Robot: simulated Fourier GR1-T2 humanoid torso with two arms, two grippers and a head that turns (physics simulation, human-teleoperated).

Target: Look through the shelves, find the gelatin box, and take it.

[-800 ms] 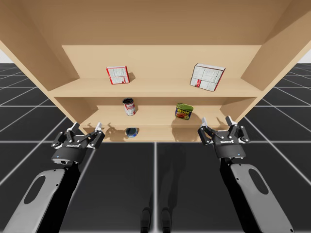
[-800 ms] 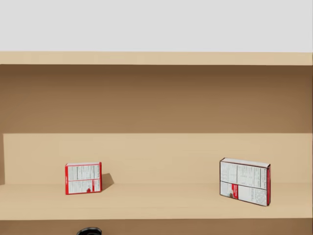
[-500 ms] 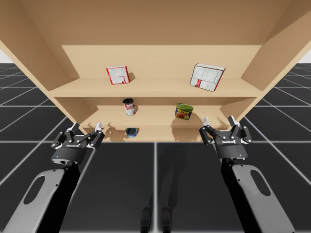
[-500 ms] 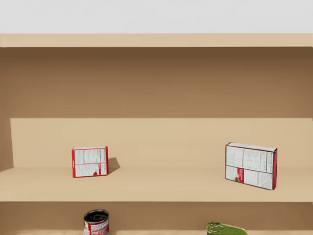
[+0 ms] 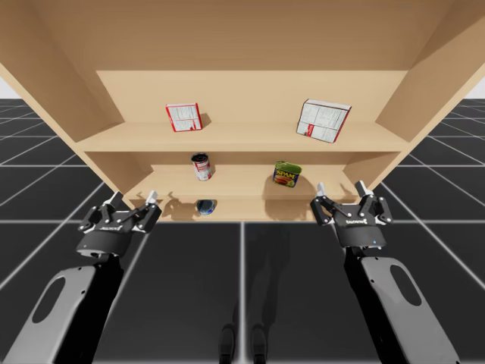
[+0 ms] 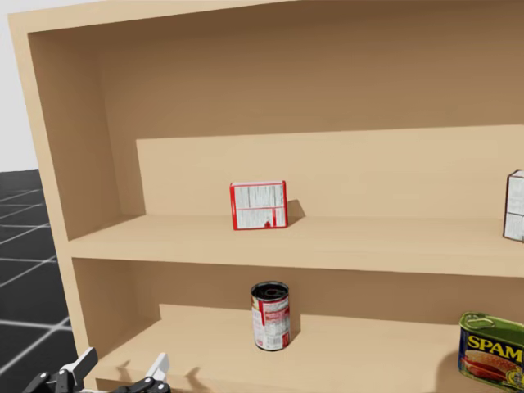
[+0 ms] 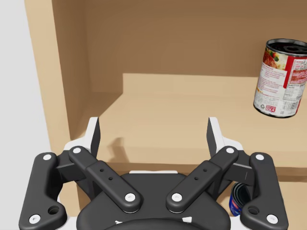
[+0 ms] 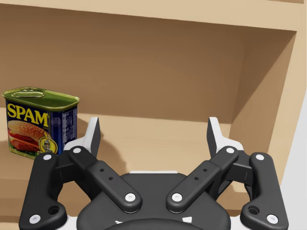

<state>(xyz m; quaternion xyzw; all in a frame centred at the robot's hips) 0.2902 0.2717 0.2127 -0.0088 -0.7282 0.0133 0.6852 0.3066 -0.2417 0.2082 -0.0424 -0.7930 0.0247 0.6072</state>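
Search step: the red box (image 6: pixel 259 205), judged the gelatin, stands left of centre on the upper shelf (image 5: pixel 250 137), while the left gripper (image 5: pixel 133 199) and right gripper (image 5: pixel 339 188) hover low, fingers spread and empty; the next move calls for an upward left-arm reach.

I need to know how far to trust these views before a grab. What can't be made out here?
White box: head view, cut off by the right edge.
Blue rectangular tin: head view, clipped at the corner.
Small blue can: left wrist view, mostly behind the left gripper.
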